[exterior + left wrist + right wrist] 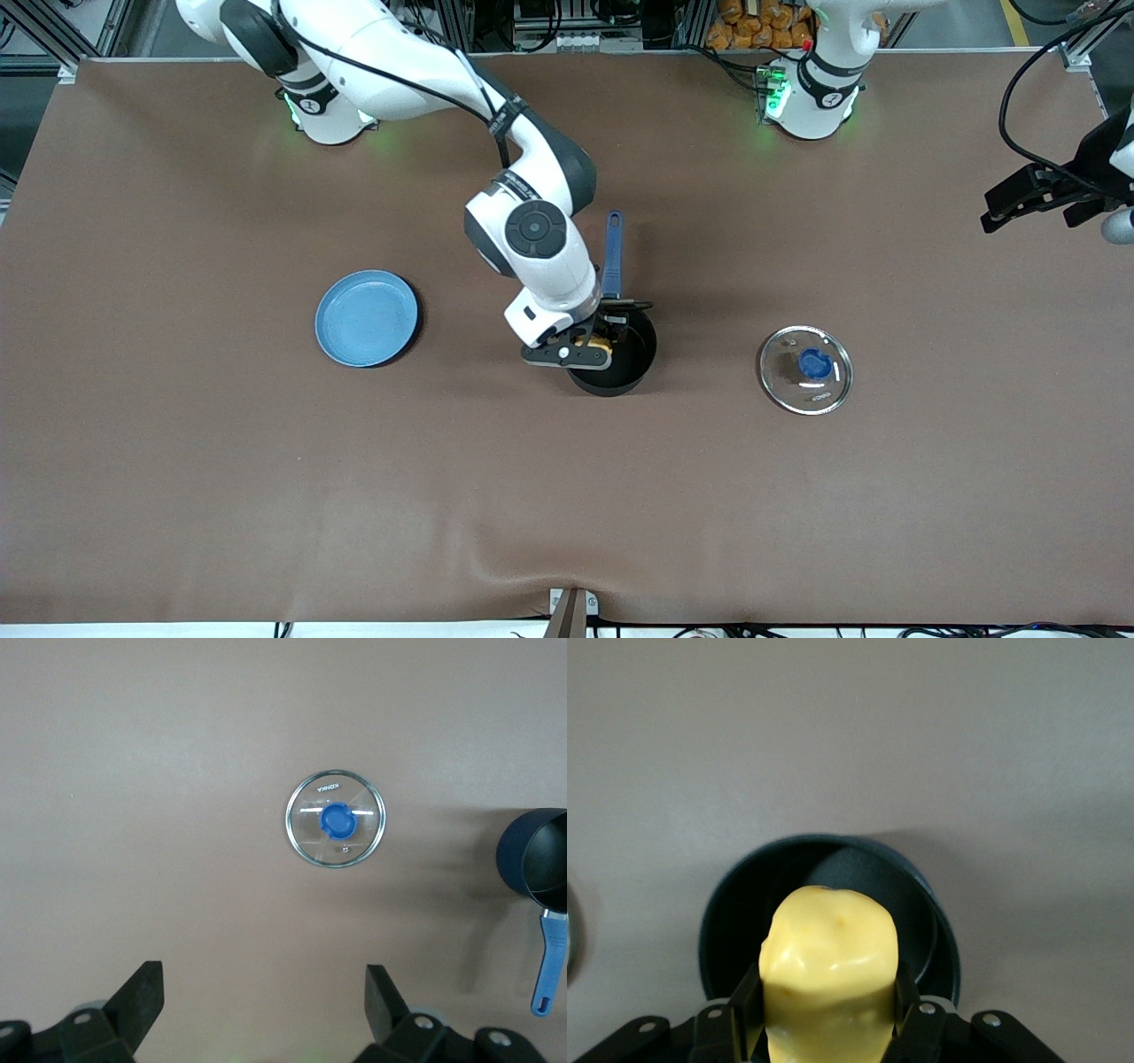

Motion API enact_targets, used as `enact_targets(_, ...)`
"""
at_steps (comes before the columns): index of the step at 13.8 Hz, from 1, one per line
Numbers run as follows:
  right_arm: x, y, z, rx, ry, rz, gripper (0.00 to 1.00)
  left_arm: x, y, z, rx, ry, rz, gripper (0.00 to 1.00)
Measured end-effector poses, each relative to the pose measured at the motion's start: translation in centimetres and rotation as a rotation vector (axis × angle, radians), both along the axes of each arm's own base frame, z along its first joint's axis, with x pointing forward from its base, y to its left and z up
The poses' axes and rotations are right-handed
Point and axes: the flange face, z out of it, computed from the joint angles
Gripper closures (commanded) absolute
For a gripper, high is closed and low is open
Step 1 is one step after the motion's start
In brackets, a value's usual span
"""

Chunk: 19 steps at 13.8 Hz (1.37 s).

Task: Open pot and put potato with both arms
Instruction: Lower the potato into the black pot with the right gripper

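Right wrist view showed our right gripper [828, 1014] clamped on the potato [828, 966] above the open pot [735, 912], presumably ready to drop it in. Our left gripper [264, 1010] waited spread wide near the table's edge (lid [805, 369] already off); the fingertips were partly hidden.

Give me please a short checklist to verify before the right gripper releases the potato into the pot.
1. Lid off the pot: ok. The glass lid lies flat on the table, toward the left arm's end.
2. Potato held: ok. The right gripper is shut on the potato.
3. Potato over the opening: ok. The pot shows directly under it in the right wrist view.
4. Pot inside free: ok, nothing shows in it.
5. Left gripper out of the way: ok, open, waiting apart from the pot.
6. Drop height: cannot tell.
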Motion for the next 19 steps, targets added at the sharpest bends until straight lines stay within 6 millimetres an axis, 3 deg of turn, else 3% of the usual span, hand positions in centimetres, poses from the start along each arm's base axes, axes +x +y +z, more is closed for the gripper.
enact_targets(4, -2.1, 2.1, -4.2, -0.026, 0.03, 0.035, 1.0, -0.1, -1.2, -0.3, -0.004, 0.008, -0.029, 0.0)
enact_targets(10, -3.1, 3.6, -6.6, -0.01, 0.018, 0.03, 1.0, 0.2, -1.7, -2.9, -0.015, 0.028, -0.053, 0.0)
enact_targets(13, -3.3, 3.8, -8.0, -0.008, 0.015, 0.032, 1.0, 0.2, -2.0, -3.2, -0.016, 0.02, -0.06, 0.0)
enact_targets(14, -3.4, 3.9, -8.3, -0.005, 0.012, 0.033, 0.76, 0.3, -2.3, -3.3, -0.016, 0.019, -0.065, 0.0)
enact_targets(15, -3.4, 4.0, -8.4, -0.005, 0.009, 0.034, 0.43, 0.3, -2.5, -3.4, -0.016, 0.02, -0.069, 0.0)
enact_targets(16, -3.4, 4.0, -8.4, -0.005, 0.009, 0.034, 0.0, 0.2, -2.6, -3.4, -0.015, 0.02, -0.071, 0.0)
enact_targets(19, -3.5, 4.1, -8.4, -0.012, 0.001, 0.043, 0.0, 0.2, -2.7, -3.4, -0.015, 0.02, -0.072, 0.0)
